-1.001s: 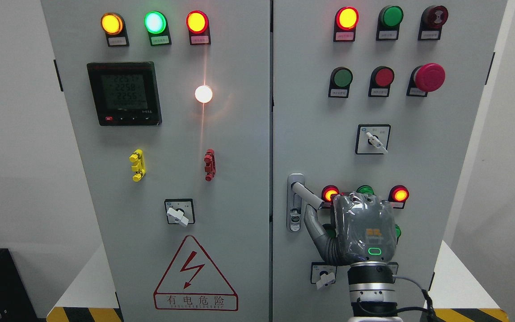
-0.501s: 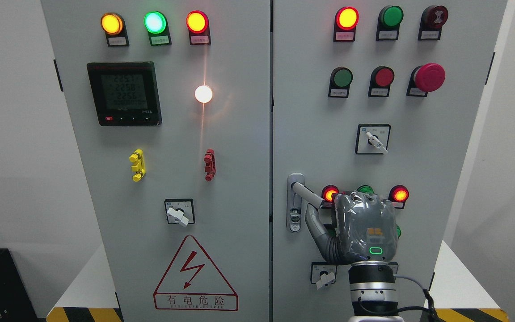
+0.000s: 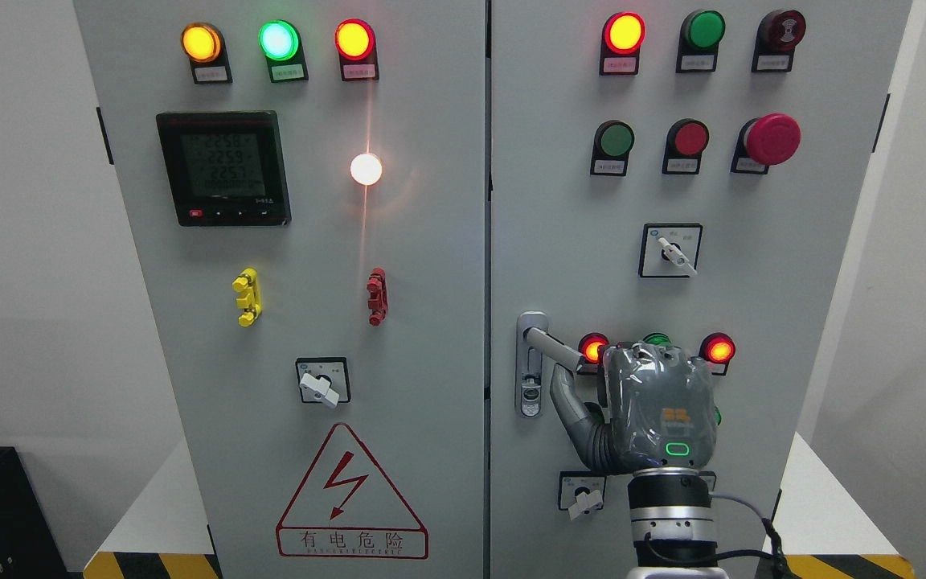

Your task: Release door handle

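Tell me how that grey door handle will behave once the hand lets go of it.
The door handle looks like stiff metal, so it likely won't flex. Mounted on its plate, it should pivot, not drop. Its smooth finish may slip under the right hand.

The grey, plastic-wrapped right robot hand (image 3: 656, 414) rises from the bottom edge on a black-and-silver cylindrical wrist (image 3: 670, 515). Its back faces the camera, a green indicator ring lit. The thumb extends up-left. The remaining fingers are hidden.
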### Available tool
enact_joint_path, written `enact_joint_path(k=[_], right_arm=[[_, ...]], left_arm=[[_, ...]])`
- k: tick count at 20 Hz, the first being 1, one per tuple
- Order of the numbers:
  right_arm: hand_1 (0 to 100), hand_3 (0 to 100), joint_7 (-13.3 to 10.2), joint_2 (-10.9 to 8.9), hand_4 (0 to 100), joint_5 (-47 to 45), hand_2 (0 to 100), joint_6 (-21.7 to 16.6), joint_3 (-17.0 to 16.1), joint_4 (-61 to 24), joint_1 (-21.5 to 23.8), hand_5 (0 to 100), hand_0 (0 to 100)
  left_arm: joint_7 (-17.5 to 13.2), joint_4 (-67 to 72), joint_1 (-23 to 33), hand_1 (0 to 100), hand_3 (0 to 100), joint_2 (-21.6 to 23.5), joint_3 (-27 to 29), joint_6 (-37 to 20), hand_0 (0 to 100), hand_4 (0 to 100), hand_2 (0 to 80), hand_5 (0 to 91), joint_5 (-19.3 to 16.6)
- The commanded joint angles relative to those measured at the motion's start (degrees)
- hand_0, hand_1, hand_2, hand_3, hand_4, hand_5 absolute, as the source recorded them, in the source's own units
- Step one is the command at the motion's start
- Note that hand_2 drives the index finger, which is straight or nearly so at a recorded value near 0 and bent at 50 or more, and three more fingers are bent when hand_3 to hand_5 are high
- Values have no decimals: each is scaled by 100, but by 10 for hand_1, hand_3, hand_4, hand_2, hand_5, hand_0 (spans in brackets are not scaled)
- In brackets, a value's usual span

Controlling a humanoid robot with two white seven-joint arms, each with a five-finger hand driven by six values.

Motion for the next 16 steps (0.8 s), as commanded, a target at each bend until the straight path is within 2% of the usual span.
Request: enact_joint_path(k=[1,16], right_arm=[[265,1000,3,8,1000,0,926,-7,-6,-2,-12,1000,528],[262,1000,3,8,1000,0,925,-7,-6,-2,-21,1000,526]], left_arm=[[-1,0,0,556,0,0,0,-5,120,0,0,0,0],[-1,0,9,556,0,0,0,-5,120,0,0,0,0]])
